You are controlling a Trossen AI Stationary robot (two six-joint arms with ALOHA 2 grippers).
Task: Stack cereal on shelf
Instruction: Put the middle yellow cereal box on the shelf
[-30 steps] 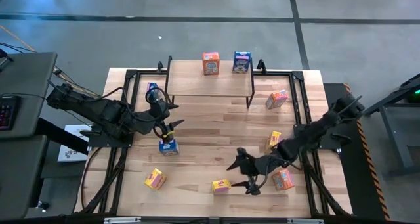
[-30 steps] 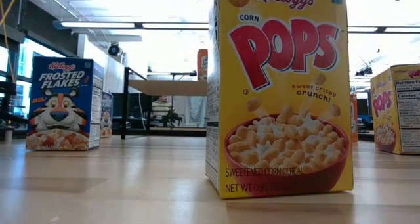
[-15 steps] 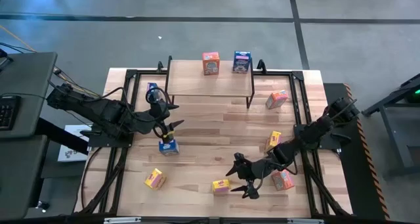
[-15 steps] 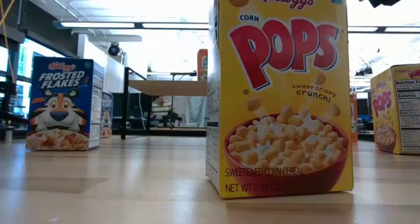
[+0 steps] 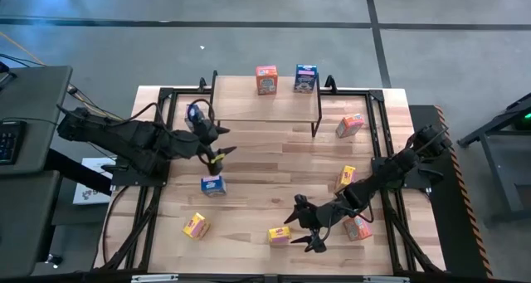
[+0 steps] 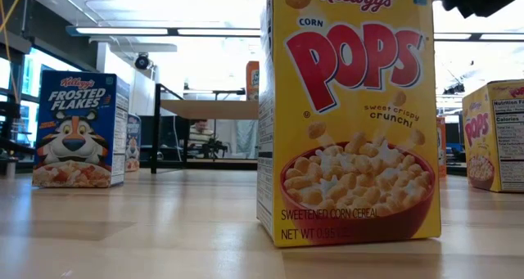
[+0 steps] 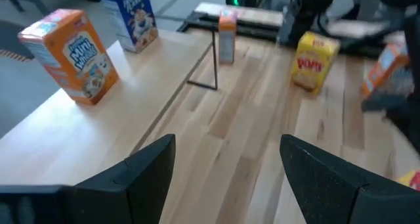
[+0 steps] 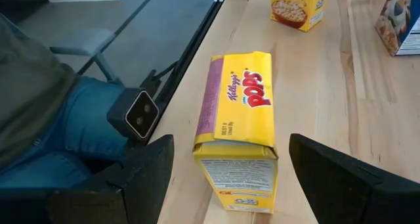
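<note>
A yellow cereal box (image 8: 239,125) stands upright near the table's near edge (image 5: 280,235) and fills the low view (image 6: 352,115). My right gripper (image 8: 226,178) is open, its fingers either side of the box and short of it (image 5: 300,226). My left gripper (image 7: 226,171) is open and holds nothing, hovering between a blue box (image 5: 212,185) and the shelf (image 5: 249,109). On the shelf stand an orange box (image 5: 265,80) and a blue box (image 5: 305,77), also in the left wrist view (image 7: 72,56) (image 7: 134,14).
Loose boxes stand on the table: yellow (image 5: 196,226), yellow (image 5: 347,177), orange (image 5: 358,226), orange (image 5: 350,125), blue (image 5: 192,113). A small camera (image 8: 141,115) sits at the near edge in front of the yellow box. A person's leg in jeans (image 8: 46,119) is beyond that edge.
My right gripper has sunk and edged toward the near edge, closing on the upright yellow box, still open. My left gripper has swung slightly toward the shelf, off the blue box. No box has moved.
</note>
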